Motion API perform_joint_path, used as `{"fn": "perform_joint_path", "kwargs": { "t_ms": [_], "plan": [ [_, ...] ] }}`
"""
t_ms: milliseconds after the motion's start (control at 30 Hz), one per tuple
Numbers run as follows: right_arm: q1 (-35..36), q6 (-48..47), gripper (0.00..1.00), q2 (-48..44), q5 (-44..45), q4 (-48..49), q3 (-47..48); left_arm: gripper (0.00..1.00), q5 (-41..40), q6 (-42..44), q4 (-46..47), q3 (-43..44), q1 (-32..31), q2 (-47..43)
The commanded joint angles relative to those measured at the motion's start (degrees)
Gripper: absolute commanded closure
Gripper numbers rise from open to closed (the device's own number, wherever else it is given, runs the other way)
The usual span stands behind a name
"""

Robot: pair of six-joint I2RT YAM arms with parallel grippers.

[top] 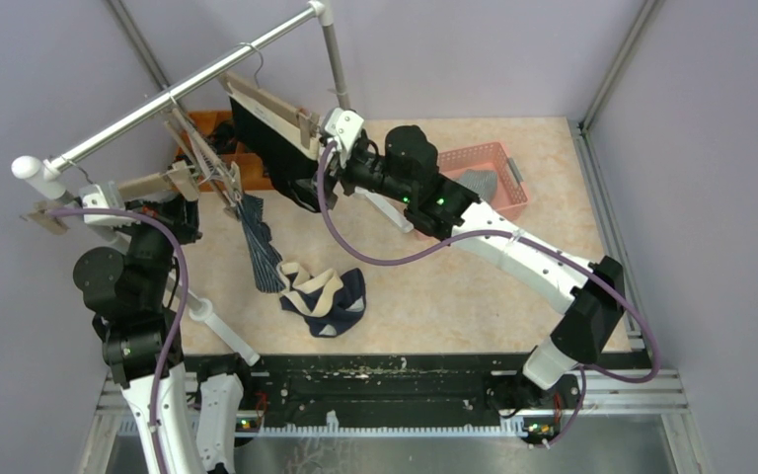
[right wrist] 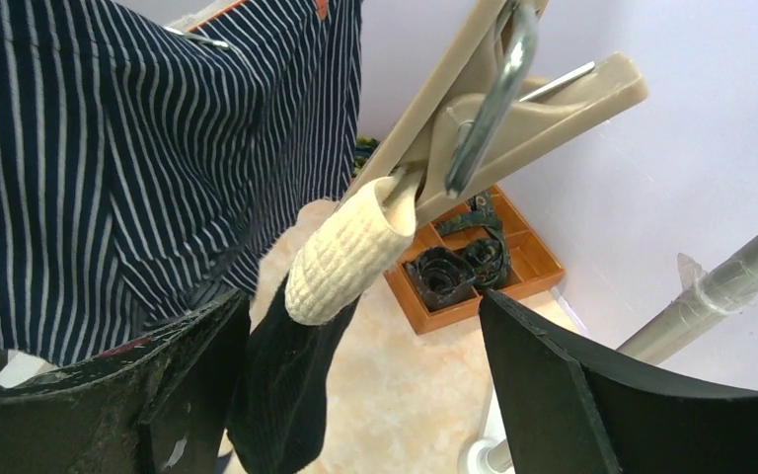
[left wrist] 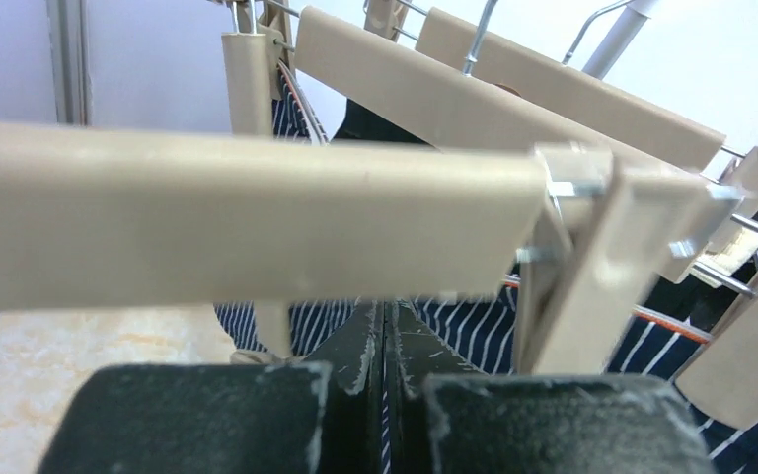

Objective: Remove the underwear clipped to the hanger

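Black underwear [top: 262, 138] with a beige waistband [right wrist: 341, 257] hangs from a beige hanger clip [right wrist: 513, 99] on the rail. My right gripper [right wrist: 365, 375] is open around the clipped corner, with its fingers [right wrist: 188, 375] on either side and not touching it. It sits at that clip [top: 341, 126] in the top view. Navy-striped underwear [top: 259, 247] dangles from the middle hanger [top: 207, 173]. Another navy piece [top: 328, 296] lies on the table. My left gripper [left wrist: 385, 336] is shut and empty just under a beige hanger bar [left wrist: 257, 217], with striped cloth [left wrist: 474, 321] behind it.
An orange tray [right wrist: 474, 286] with dark rolled socks [right wrist: 444, 272] sits behind the hangers. A pink basket [top: 484, 163] holding grey cloth stands at the back right. The metal rail [top: 188, 89] runs diagonally on a silver post [top: 336, 59]. Purple walls close in on both sides.
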Motion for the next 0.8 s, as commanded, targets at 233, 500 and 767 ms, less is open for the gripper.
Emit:
{"fn": "perform_joint_path", "kwargs": {
  "t_ms": [233, 500, 767],
  "plan": [
    [0.52, -7.28, 0.14, -4.49, 4.41, -1.39, 5.25, 0.75, 11.14, 5.70, 1.61, -1.53, 0.24, -3.72],
    [0.49, -6.59, 0.13, -4.52, 3.49, -2.58, 7.03, 0.76, 13.76, 12.77, -10.09, -0.86, 0.24, -12.19],
    [0.50, -10.02, 0.12, -3.42, 8.87, -2.49, 9.79, 0.88, -8.17, 10.42, -30.78, 8.28, 0.32, -20.00]
  ]
}}
